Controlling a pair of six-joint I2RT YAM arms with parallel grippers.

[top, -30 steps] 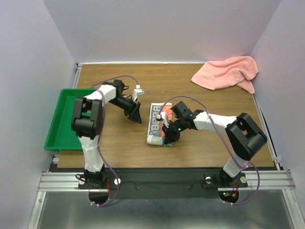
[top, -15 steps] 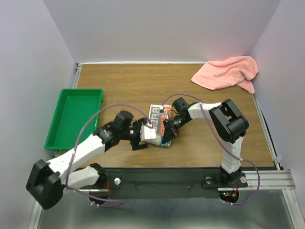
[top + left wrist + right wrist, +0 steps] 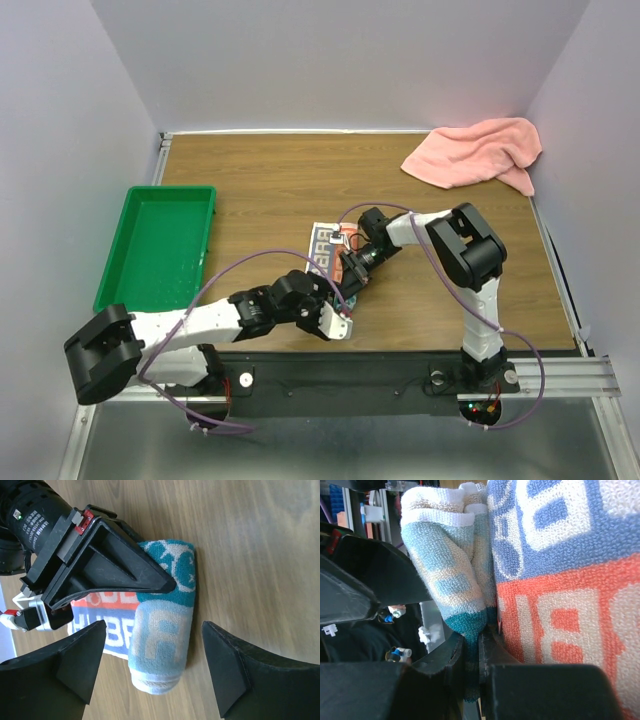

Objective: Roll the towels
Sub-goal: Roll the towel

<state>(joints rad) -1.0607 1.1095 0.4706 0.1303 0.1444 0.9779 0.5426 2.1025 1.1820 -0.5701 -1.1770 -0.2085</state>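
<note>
Wood-grain table (image 3: 250, 190), pale lilac walls on three sides. Green tray (image 3: 150, 250) at the left edge of the overhead frame. Pink towel (image 3: 475, 152) is bunched in a loose heap at the upper right corner of the table, well apart from both arms. Printed towel (image 3: 322, 243) is at frame centre, white with blue, teal and orange-red lettering. Its near part is rolled into a short cylinder, the far part lies flat on the wood.

Left arm is stretched low and long from the lower left of the overhead frame toward centre, almost level with the table, wrist ending just below the printed towel. Left gripper (image 3: 154, 627) is spread wide. In its wrist view one finger sits at lower left and one at lower right, with the end of the roll between them. A clear gap shows beside the lower-right finger; contact on the other side can't be told.

Right arm is folded tight, elbow raised right of centre, forearm angled back down-left to the towel. Right gripper (image 3: 353, 272) sits at the right-hand side of the roll in the overhead view. In its own wrist view the jaws are nearly together, and the fingers (image 3: 447, 662) pinch a teal edge fold of the printed towel. In the left wrist view a black triangular finger of the right gripper lies across the top of the roll, upper left of frame.
</note>
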